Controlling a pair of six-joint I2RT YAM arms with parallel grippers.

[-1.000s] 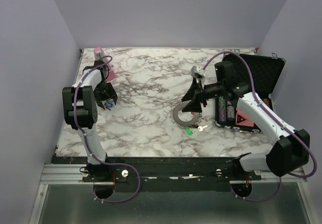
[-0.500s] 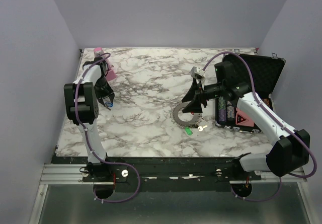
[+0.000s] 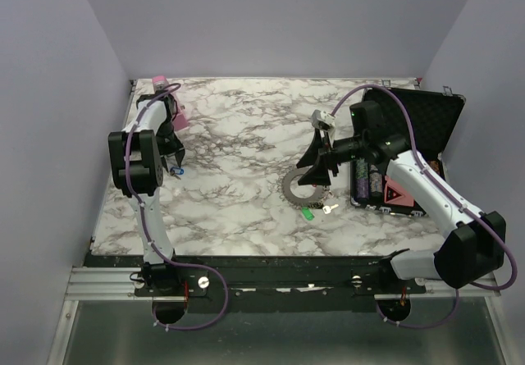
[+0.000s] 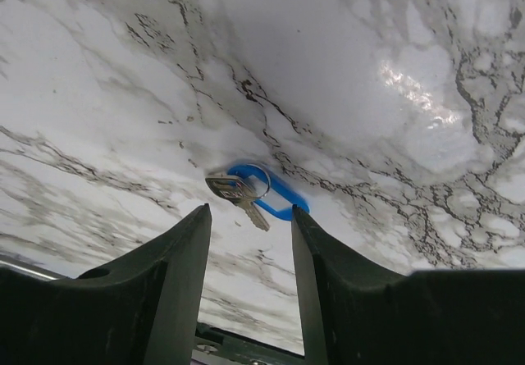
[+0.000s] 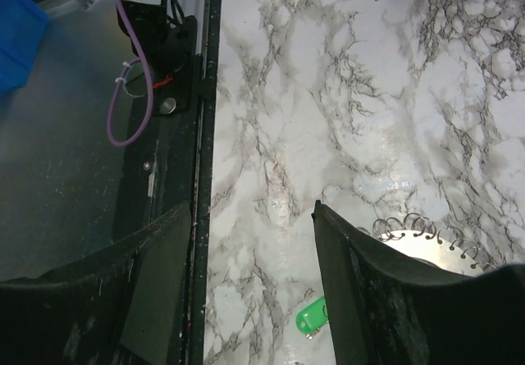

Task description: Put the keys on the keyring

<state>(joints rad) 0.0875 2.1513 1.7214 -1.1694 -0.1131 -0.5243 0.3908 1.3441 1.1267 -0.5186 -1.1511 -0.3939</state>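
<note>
Spanning the top view, the marbled counter (image 3: 238, 135) carries everything. At its 3 o'clock edge an open black case (image 3: 426, 123) lies with its foam-lined lid tipped back. In its tray a few dark cylinders (image 3: 367, 180) stand side by side, with a red piece bearing a triangle mark (image 3: 399, 193) at their 3 o'clock; what these are I cannot tell.

The right claw (image 5: 253, 213) hangs above the counter just off the case's 9 o'clock side, its fingers spread wide with nothing between them. The left claw (image 4: 250, 225) is low over the counter's 9 o'clock side, fingers parted about halfway and gripping nothing.

The keyring (image 3: 298, 189), a toothed grey ring, lies flat near the middle, under the right claw and partly hidden by it. A pink object (image 3: 182, 117) sits toward 11 o'clock.

The green-headed key (image 3: 308, 213) rests at the keyring's 5 o'clock, a plain silver key (image 3: 330, 209) just beside it at 3 o'clock. The blue-headed key (image 4: 271, 193) lies on the counter just ahead of the left fingertips, apart from both.
</note>
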